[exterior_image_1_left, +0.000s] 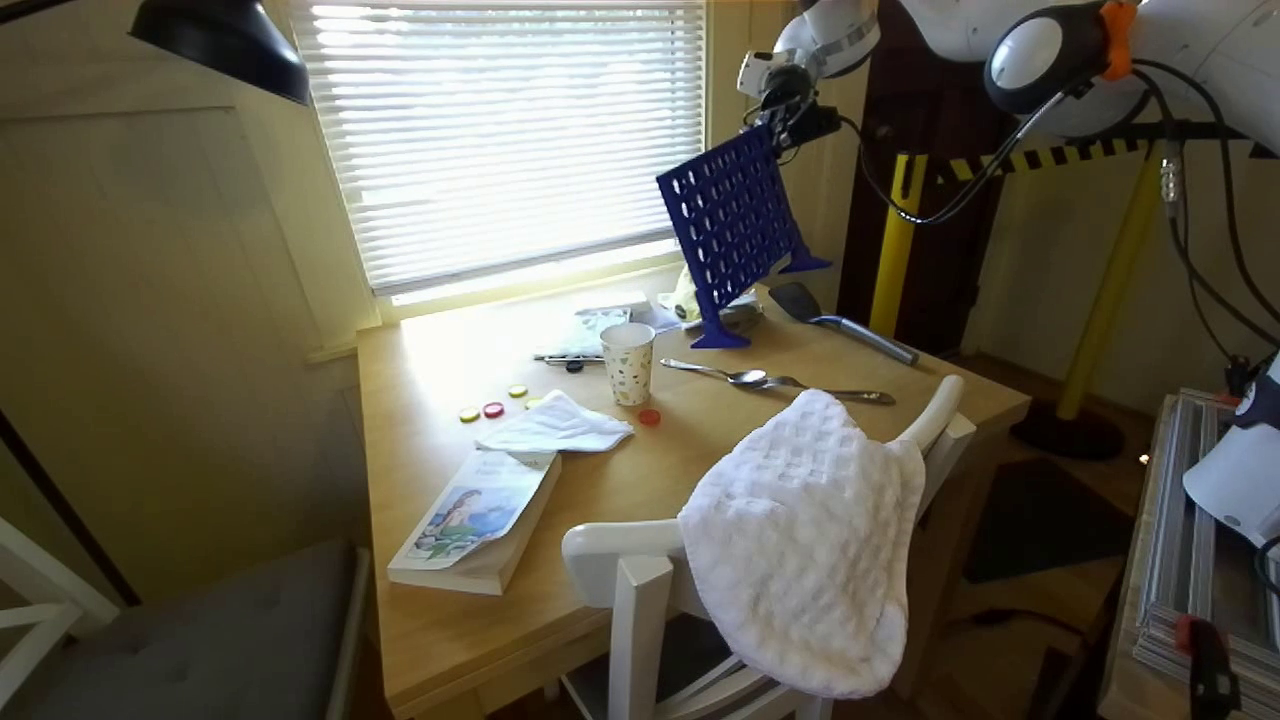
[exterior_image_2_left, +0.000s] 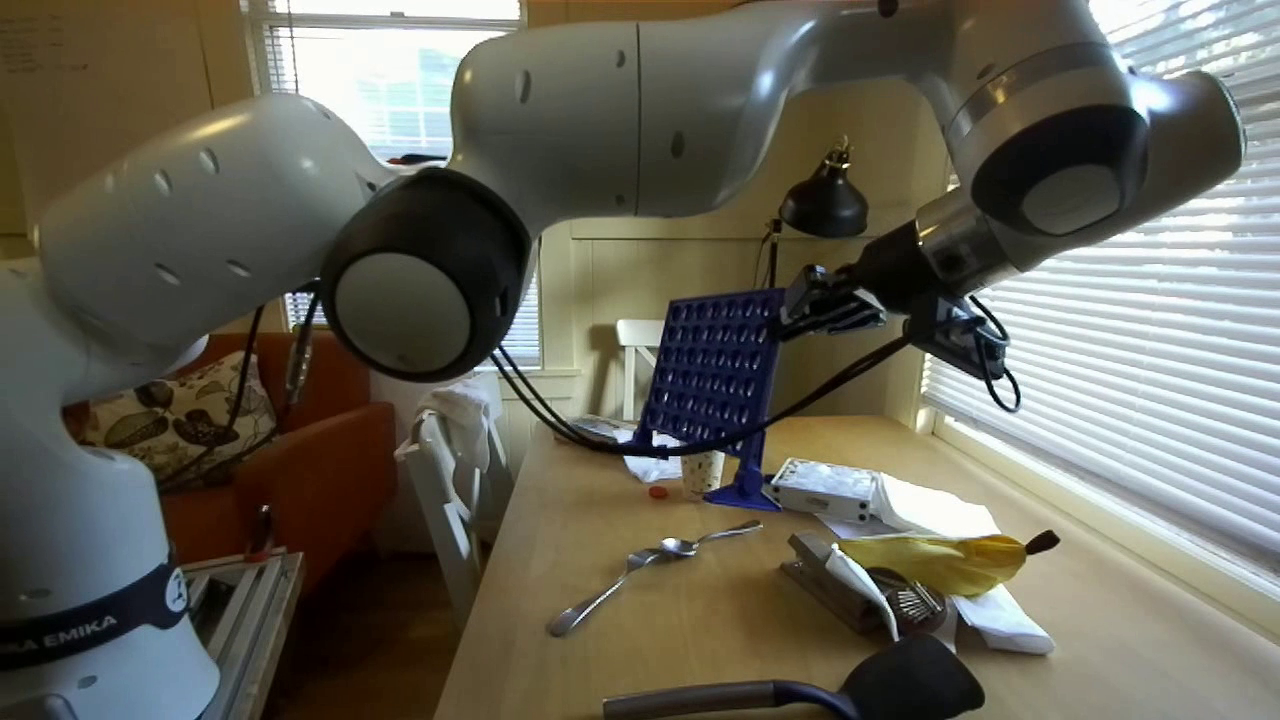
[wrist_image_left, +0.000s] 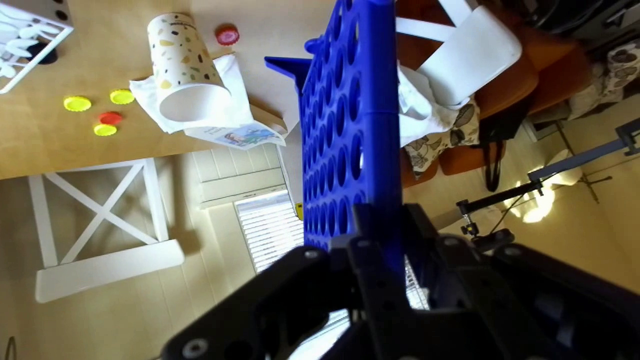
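Nearest the wrist camera, dark and blurred, the gripper (wrist_image_left: 389, 225) is pinched narrow on the side edge of a blue grid (wrist_image_left: 330, 145), which runs off the top of that view. In both exterior views the grid is tilted over the table (exterior_image_1_left: 640, 480), one foot lower than the other; whether the lower foot touches anything is hard to tell. In an exterior view, a black cable (exterior_image_2_left: 850, 382) crosses in front of the grid, and the grid hides part of a paper cup (exterior_image_2_left: 703, 475). Near the cup, a napkin (exterior_image_1_left: 555, 425) overlaps the end of a book (exterior_image_1_left: 480, 520) and partly hides a yellow disc (exterior_image_1_left: 533, 404). A towel (exterior_image_1_left: 800, 540) covers much of a white chair (exterior_image_1_left: 640, 620). A spatula (exterior_image_2_left: 915, 680) is cut off by the lower edge; beyond it, a yellow thing (exterior_image_2_left: 935, 562) lies over clutter too jumbled to identify.
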